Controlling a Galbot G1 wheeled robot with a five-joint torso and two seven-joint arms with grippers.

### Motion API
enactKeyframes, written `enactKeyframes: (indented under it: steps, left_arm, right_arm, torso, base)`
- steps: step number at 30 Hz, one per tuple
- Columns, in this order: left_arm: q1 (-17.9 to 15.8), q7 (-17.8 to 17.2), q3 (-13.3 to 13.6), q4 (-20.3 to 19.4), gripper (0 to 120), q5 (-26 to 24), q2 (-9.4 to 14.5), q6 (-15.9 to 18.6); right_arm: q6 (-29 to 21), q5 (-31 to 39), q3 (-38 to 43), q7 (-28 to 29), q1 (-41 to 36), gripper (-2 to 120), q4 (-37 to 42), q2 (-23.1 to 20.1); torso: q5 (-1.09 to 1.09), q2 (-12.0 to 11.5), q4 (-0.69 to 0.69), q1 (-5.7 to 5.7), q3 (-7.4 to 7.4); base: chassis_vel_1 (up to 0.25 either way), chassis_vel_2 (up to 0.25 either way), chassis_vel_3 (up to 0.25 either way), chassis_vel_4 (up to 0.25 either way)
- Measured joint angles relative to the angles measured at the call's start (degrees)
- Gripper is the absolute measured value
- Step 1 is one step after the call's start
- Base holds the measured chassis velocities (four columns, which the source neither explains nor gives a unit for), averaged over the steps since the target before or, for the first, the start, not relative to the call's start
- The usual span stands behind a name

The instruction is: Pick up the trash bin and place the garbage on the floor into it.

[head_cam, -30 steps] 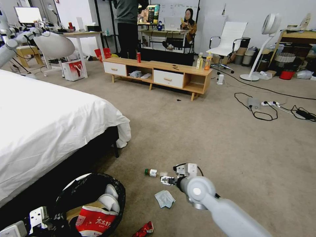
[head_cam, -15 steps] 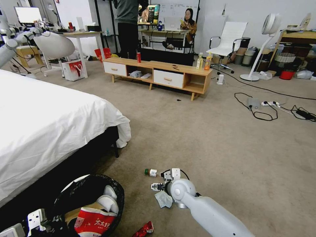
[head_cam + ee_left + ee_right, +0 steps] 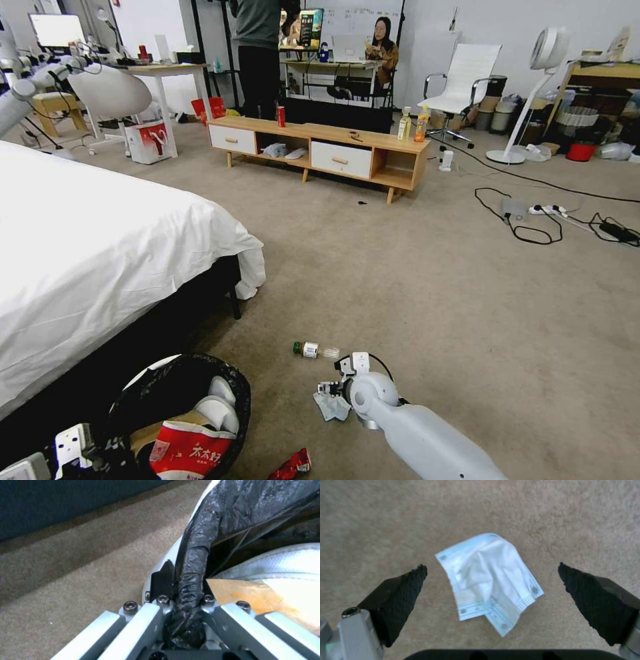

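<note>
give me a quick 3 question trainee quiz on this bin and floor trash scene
1. True or false: the right gripper is shut on the folded face mask.
2. What does the left gripper hold? A) the trash bin by its bagged rim B) the clear bottle C) nothing
3. Fill in: the red crushed piece lies on the ____.

Key:
1. False; it is open, its fingers either side of the face mask.
2. A
3. floor

A mock bedroom set up inside an office or lab: a white-sheeted bed (image 3: 87, 247) and low wooden TV cabinet (image 3: 320, 150) share the carpet (image 3: 427, 280) with a desk (image 3: 163, 70) carrying monitors, a white office chair (image 3: 460, 80) and trailing power cables (image 3: 533, 220).
</note>
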Motion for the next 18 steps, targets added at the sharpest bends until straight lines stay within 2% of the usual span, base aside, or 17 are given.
enactKeyframes:
  steps: [8,18]
  left_arm:
    - [0.2,0.1,0.0,0.1,1,-0.1,0.2,0.0]
    - [0.3,0.2,-0.1,0.2,1,-0.3,0.4,0.0]
  right_arm:
    - [1.1,-2.0,-0.9,-1.9,0.3,98,-4.8,1.5]
    - [3.2,-4.6,-1.8,-5.7,1.6,89,-12.0,4.9]
  torso:
    - [0.0,0.0,0.0,0.0,0.0]
    - [0.0,0.0,0.01,0.0,0.0]
  base:
    - [0.0,0.0,0.0,0.0]
    - [0.0,0.0,0.0,0.0]
